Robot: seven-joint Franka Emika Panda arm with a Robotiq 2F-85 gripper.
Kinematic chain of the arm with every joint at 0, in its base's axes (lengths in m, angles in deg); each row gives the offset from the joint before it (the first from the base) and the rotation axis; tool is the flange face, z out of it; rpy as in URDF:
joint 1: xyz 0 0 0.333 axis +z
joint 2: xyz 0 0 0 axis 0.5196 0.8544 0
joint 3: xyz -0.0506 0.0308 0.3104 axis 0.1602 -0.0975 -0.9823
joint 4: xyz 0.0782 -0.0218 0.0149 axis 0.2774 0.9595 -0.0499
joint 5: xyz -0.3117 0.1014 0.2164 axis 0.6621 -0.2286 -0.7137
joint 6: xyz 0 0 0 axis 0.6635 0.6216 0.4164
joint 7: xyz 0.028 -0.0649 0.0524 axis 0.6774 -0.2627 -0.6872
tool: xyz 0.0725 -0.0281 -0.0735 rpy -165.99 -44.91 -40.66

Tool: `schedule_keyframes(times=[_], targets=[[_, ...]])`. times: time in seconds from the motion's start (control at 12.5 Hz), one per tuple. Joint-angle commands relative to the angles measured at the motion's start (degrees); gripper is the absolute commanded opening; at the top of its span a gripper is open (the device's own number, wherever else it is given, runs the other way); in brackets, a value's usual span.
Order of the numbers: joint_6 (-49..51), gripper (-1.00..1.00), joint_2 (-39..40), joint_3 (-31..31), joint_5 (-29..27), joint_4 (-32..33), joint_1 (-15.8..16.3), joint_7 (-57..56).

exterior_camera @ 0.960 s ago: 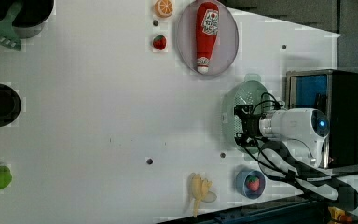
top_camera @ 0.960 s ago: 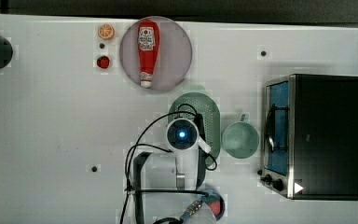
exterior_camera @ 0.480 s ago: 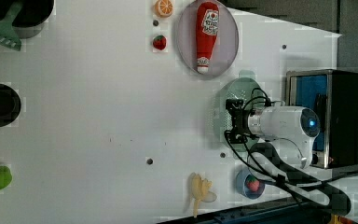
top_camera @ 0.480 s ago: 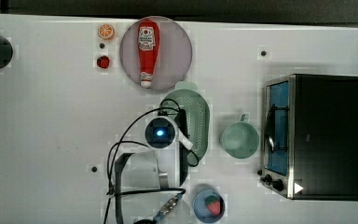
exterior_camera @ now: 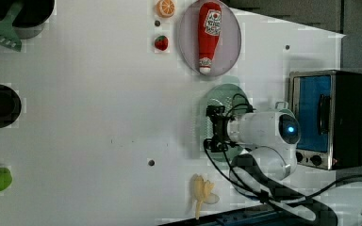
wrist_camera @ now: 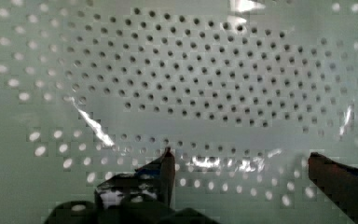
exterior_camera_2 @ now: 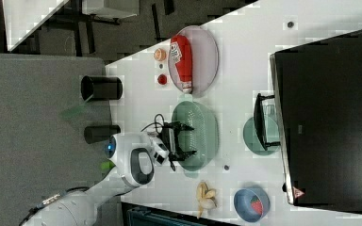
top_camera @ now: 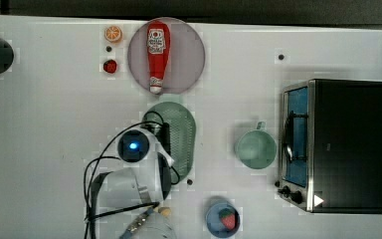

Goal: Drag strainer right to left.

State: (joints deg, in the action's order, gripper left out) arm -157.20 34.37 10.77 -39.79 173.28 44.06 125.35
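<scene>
Gripper [exterior_camera_2: 183, 140] sat inside strainer [top_camera: 181, 137], fingers spread wide, nothing pinched. Strainer was beside mug [top_camera: 255, 148], approx. mid-table; drag towards top view's left apparently underway, not finished.

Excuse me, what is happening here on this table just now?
A single robot arm has its gripper over the pale green strainer, fingers spread wide and pointing into the perforated basket. Nothing is gripped. In the top view the strainer lies below the plate with the ketchup bottle, left of the green mug.
</scene>
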Motion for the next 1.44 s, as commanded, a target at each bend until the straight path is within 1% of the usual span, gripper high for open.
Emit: schedule_keyframes(times=[0.08, 0.32, 0.88, 1.2, 1.44], targets=[[1.4, 1.00, 0.9, -1.0, -0.5, -2.8, 4.6, 6.7], [1.9, 1.00, 2.8, -1.0, -1.7, -5.8, 7.4, 6.9], [5.7, 1.00, 6.3, -1.0, -8.4, -13.7, 14.1, 8.3], [6.1, 1.00, 8.1, -1.0, -9.3, -17.3, 18.0, 13.4], [6.1, 1.00, 9.5, -1.0, -9.3, -19.7, 19.9, 14.9]])
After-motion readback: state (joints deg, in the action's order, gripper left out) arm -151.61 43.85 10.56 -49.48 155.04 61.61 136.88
